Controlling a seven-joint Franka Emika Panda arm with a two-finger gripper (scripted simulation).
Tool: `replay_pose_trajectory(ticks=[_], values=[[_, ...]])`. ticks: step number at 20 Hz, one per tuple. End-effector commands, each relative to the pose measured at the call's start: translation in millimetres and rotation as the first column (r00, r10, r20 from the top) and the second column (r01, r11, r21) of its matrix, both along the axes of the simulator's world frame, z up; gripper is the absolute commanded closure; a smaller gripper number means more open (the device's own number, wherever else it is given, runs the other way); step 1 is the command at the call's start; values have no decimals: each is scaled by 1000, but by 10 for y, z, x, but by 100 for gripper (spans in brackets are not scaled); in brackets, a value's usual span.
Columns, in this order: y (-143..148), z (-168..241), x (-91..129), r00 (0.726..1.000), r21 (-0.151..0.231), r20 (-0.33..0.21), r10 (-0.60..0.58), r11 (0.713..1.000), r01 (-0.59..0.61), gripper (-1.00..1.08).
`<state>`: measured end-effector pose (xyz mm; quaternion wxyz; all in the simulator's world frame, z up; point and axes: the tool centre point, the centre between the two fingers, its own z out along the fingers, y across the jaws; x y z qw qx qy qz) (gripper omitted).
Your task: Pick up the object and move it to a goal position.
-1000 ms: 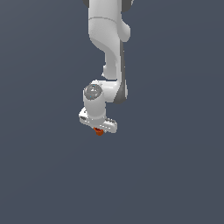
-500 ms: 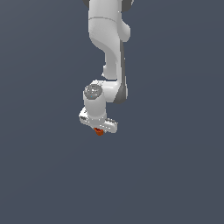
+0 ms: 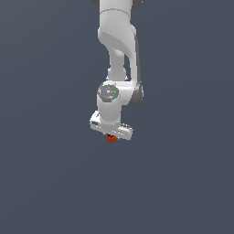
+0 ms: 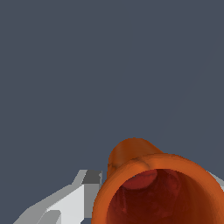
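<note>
- Uniform dark blue-grey background (image 3: 45, 183) fills the exterior view; you can make out no edge, seam or horizon on it.
- You see one white arm (image 3: 118, 41) entering from the top edge, its upper part cut off by the frame.
- Note the gripper (image 3: 111, 135) at the low end of the arm, pointing downward; its fingers are too small and too masked by the hand body for you to read their spacing in this view.
- Locate the object (image 3: 111, 138), one small orange-red piece, directly under the gripper body and touching it; only its lower part protrudes.
- Same blue-grey background (image 4: 87, 65) fills most of the wrist view.
- Observe the object (image 4: 131, 153) very close to the lens: an orange-red cup shape with a darker red hollow facing the camera, its rim cut off by the frame edge.
- One grey-white finger (image 4: 72, 199) lies right beside the object's wall, apparently touching it; a sliver of light material at the opposite side is probably the second finger, mostly hidden.
- Treat the object as pinched between the fingers, which are spread only as far as its width.
</note>
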<state>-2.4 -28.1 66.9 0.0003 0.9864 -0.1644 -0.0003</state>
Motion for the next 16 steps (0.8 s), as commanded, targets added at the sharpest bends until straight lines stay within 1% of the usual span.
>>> replay_pose_trajectory(ticks=[1,12,16], values=[[197,132,88,1000,0,1,1,1000,-1,108],[1167,770,538,1000,-1,1,1,1000,-1,108],[1473,970,688,1000,-1,1,1,1000,-1,108]])
